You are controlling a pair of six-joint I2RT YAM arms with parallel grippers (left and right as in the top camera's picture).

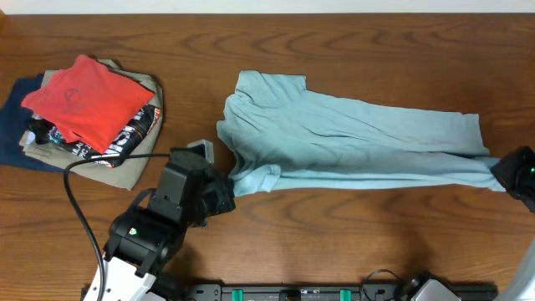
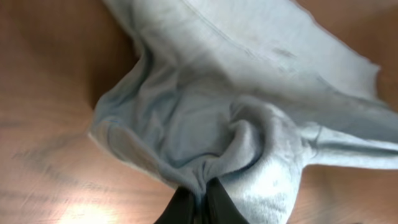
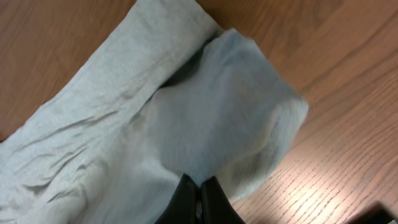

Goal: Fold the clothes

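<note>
One pale blue-grey short-sleeved T-shirt of thin soft fabric [image 1: 351, 134] lies on the brown wooden bench [image 1: 334, 242]. It is already narrowed into a long band, and its long axis runs from side to side across the bench, with the collar and sleeves toward the robot's left and the hem toward its right. The band is stretched between the two arms, one at each end. The left fingers [image 2: 180, 208] are pressed together on a bunched fold of cloth at the near sleeve corner, and the rest of the garment spreads away from them, ahead and to the right. The right fingers [image 3: 214, 202] are likewise clamped on the T-shirt, at the near hem corner, with the fabric running off ahead and to the left. Neither arm is nearer, since each already holds its own end. The coming fold therefore seems to depend on both arms lifting and moving the shirt together, keeping its ends apart. Well apart on the left side sits one pile of other clothes. It probably holds four pieces, though the lower layers are partly hidden: a red shirt [image 1: 84, 96] on top, a black printed garment [image 1: 138, 130], a khaki garment [image 1: 121, 171] and a navy garment [image 1: 12, 125].
</note>
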